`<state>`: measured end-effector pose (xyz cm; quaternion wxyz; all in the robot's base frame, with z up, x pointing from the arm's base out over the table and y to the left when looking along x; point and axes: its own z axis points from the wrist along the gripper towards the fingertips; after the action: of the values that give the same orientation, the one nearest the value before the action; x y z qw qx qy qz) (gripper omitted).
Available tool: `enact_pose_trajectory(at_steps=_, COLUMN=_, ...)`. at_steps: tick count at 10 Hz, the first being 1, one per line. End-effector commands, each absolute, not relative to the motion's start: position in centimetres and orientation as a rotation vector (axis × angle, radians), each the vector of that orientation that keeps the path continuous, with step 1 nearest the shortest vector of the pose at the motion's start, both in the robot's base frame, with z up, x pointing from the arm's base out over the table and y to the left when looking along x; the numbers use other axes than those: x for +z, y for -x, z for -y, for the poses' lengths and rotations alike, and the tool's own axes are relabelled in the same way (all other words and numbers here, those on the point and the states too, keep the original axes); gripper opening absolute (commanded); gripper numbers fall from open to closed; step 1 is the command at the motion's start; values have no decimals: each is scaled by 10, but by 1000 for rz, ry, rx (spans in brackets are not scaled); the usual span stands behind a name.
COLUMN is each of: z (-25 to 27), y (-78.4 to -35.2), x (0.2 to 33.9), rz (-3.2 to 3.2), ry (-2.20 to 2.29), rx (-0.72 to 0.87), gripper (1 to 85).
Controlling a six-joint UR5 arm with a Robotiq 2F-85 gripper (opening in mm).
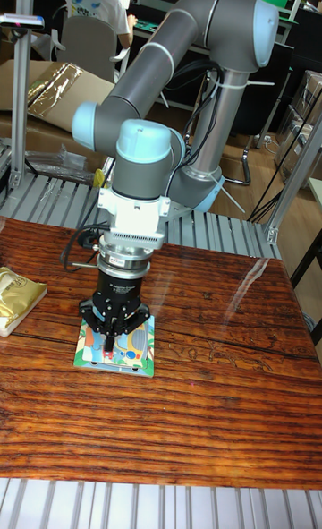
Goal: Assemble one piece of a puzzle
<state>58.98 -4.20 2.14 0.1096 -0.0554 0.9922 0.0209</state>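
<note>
One arm (170,55), one claw (111,343) pointing straight down over the puzzle board (116,345). Board: colourful, square, lying flat on the dark wooden table (215,404), toward its left side. Claw fingertips sit at the board's surface near its middle; fingers close together. Whether they are gripping a puzzle piece cannot be told; the piece itself is not distinguishable from the board's pattern. A gold foil packet (16,298) lies at the table's left edge, well apart from the board.
</note>
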Motion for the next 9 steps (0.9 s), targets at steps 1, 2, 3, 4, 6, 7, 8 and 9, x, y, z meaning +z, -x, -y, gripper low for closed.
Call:
enact_pose_trajectory(at_steps=1, z=41, y=-596, x=21, rz=-2901, ry=151, rx=81, gripper=37)
enact_pose_trajectory(at_steps=2, z=43, y=-596, x=20, rz=-2896, ry=161, rx=79, gripper=33)
enact_pose_trajectory(at_steps=3, z=46, y=-596, x=18, rz=-2891, ry=169, rx=79, gripper=30)
enact_pose_trajectory(at_steps=4, z=48, y=-595, x=17, rz=-2891, ry=171, rx=81, gripper=30)
enact_pose_trajectory(at_steps=6, z=50, y=-594, x=16, rz=-2892, ry=172, rx=77, gripper=27)
enact_pose_trajectory(at_steps=7, z=50, y=-593, x=15, rz=-2893, ry=167, rx=80, gripper=23)
enact_pose_trajectory(at_steps=8, z=48, y=-594, x=15, rz=-2892, ry=154, rx=81, gripper=23)
enact_pose_trajectory(at_steps=9, z=49, y=-594, x=14, rz=-2891, ry=150, rx=73, gripper=20)
